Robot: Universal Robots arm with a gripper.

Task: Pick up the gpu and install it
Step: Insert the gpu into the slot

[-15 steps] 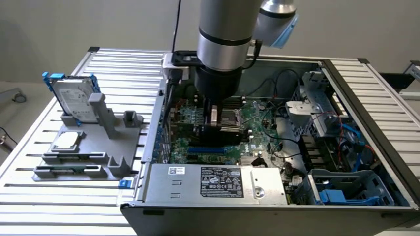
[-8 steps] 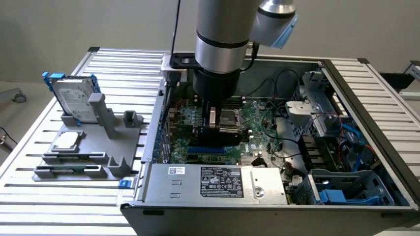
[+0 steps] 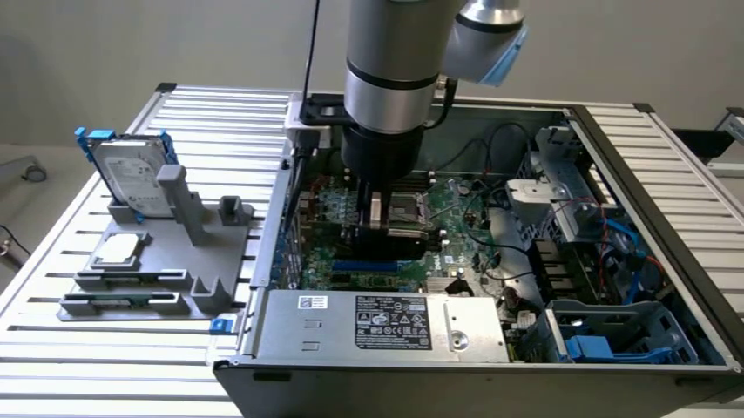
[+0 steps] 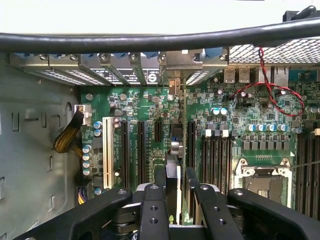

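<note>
The gripper (image 4: 174, 176) pinches the gpu (image 4: 173, 147) upright and edge-on inside the computer case (image 3: 465, 392), over the motherboard's (image 4: 150, 107) expansion slots by the rear wall. Pickup appears done. Whether the card is fully seated cannot be told.

Your exterior camera sits high and off the arm (image 3: 389, 70). It looks down at an angle over the slotted table (image 3: 70, 348) and the open computer case (image 3: 651, 218), from far enough back to take in the whole case. Your wrist camera rides on the arm just behind the gripper (image 4: 175, 172) and faces along its fingers (image 4: 160, 184). It is very close to the motherboard (image 4: 145, 107), with the gpu (image 4: 172, 165) clamped edge-on in its foreground. Both views share the motherboard and its CPU socket (image 4: 262, 184).
</note>
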